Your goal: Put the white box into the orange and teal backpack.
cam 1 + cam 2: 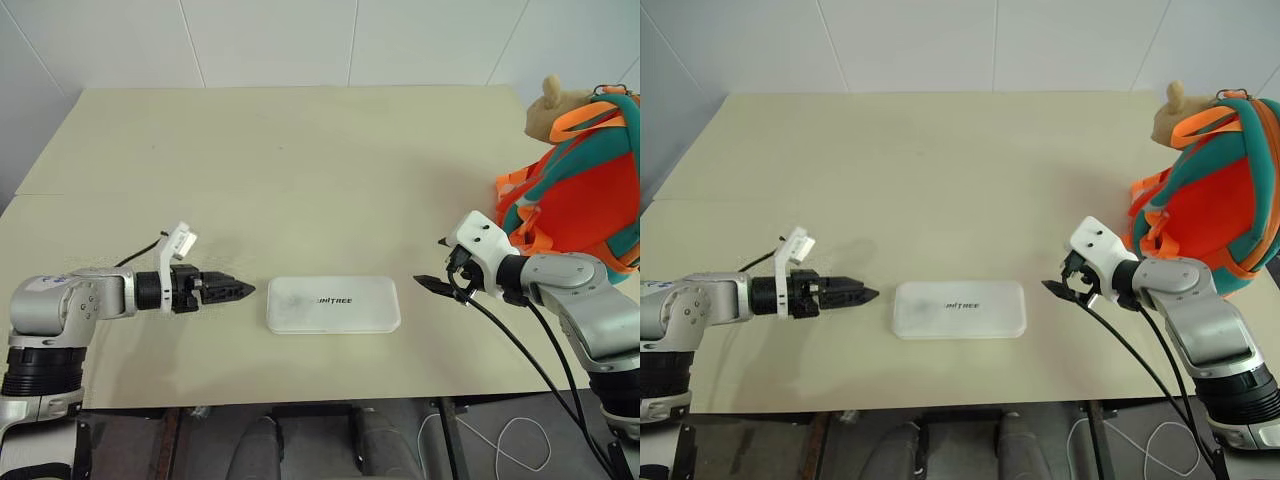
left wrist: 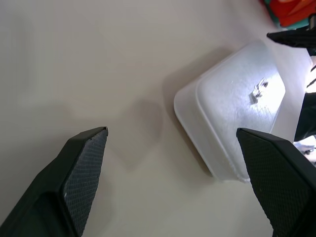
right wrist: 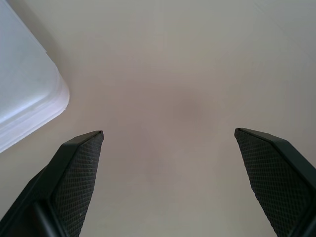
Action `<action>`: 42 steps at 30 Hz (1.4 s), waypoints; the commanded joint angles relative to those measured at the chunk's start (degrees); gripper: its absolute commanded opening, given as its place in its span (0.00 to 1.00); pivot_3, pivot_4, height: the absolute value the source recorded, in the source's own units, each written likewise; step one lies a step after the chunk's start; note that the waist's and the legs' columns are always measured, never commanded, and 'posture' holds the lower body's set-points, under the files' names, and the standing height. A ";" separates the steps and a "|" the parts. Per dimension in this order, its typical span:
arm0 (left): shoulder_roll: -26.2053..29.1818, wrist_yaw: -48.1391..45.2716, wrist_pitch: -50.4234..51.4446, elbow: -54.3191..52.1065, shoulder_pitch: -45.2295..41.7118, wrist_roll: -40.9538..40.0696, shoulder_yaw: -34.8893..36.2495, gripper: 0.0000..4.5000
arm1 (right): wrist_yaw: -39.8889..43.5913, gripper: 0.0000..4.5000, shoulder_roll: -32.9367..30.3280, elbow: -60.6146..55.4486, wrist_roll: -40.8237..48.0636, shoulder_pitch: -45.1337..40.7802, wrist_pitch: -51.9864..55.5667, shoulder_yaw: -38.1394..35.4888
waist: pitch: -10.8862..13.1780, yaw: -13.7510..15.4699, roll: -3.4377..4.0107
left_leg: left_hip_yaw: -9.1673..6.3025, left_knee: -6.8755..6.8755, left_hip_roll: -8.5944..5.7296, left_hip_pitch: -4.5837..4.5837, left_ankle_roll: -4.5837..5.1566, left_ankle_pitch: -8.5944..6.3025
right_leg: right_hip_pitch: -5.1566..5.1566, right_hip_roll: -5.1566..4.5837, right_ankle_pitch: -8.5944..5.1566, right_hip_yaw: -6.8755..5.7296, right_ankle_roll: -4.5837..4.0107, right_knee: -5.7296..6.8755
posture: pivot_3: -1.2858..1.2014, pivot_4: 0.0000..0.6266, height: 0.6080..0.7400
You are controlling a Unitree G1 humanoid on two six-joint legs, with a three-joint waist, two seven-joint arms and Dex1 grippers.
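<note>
Backpack (image 1: 575,190): upright at the far right of the table (image 1: 300,170), orange body with teal trim, orange straps toward the table centre; opening not visible, contents cannot be told.
Bear charm (image 1: 553,108): tan plush, at the top of the backpack, on its left shoulder.
White box (image 1: 333,304): flat on the table near the front edge, long side across, dark "UNITREE" lettering up; outside the backpack and well apart from it; lid closed, inside hidden.
Left gripper (image 1: 240,290): just beside the left short end of the box, not touching, pointing toward it; fingers spread wide, holding nothing.
Right gripper (image 1: 432,285): near the right short end of the box with bare table between, in front of the backpack's lower left; fingers spread wide, holding nothing.
Left wrist view: rounded corner and top of the box between the two fingers (image 2: 84,173), small lettering seen, an orange and teal bit of backpack in the far corner, a dark tip of the other gripper beside it.
Right wrist view: one rounded corner of the box at the edge, bare table between the textured pads (image 3: 79,173).
Around: white tiled wall (image 1: 300,40) behind the table; black cables (image 1: 530,370) hanging from the right arm; nothing lying between the box and the backpack except the right gripper.
</note>
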 commanded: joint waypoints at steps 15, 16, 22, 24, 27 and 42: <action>-6.64 1.94 14.56 4.70 -3.93 -5.46 2.43 0.99 | -1.11 1.00 2.51 -0.82 -0.25 -0.96 -0.26 -0.19 | -0.01 0.47 -0.01 | -0.01 0.04 -0.03 0.02 0.00 0.00 | 0.06 -0.02 0.00 -0.01 0.00 0.00 | 0.52 0.24 1.00; -7.18 2.03 15.23 5.02 -4.07 -5.76 2.90 0.99 | -1.17 1.00 2.65 -1.06 -0.21 -0.85 -0.12 -0.17 | -0.01 0.46 -0.01 | -0.01 0.05 -0.04 0.02 0.00 0.00 | 0.06 -0.02 0.00 -0.01 0.01 0.00 | 0.52 0.24 1.00; -10.72 3.05 16.94 6.23 -3.61 -6.26 3.82 0.99 | -1.77 1.00 3.60 -1.95 -0.11 -0.52 0.48 0.08 | -0.01 0.34 -0.01 | -0.05 0.06 -0.04 0.02 -0.01 0.00 | 0.06 -0.02 0.01 -0.01 0.02 0.03 | 0.52 0.24 1.00; -11.88 3.53 15.55 7.51 -4.00 -5.98 4.59 0.99 | -1.85 1.00 3.82 -1.97 -0.12 -0.58 0.54 0.19 | -0.02 0.27 0.00 | -0.05 0.07 -0.04 0.04 -0.01 0.01 | 0.06 -0.02 0.01 -0.01 0.02 0.04 | 0.52 0.24 1.00; -13.11 4.41 12.30 10.22 -5.14 -4.82 5.46 0.99 | -1.83 1.00 3.96 -1.89 -0.14 -0.73 0.54 0.33 | -0.02 0.32 0.00 | -0.05 0.08 -0.04 0.04 -0.04 0.04 | 0.07 -0.03 0.02 -0.01 0.04 0.07 | 0.52 0.24 1.00; -11.70 1.03 13.24 10.87 -5.31 -7.03 -1.28 0.99 | -1.91 1.00 4.43 -2.12 -0.20 -0.92 0.58 0.59 | -0.02 0.31 -0.02 | -0.08 0.09 -0.10 0.08 0.00 0.27 | 0.15 -0.05 0.14 0.00 0.00 0.01 | 0.52 0.24 1.00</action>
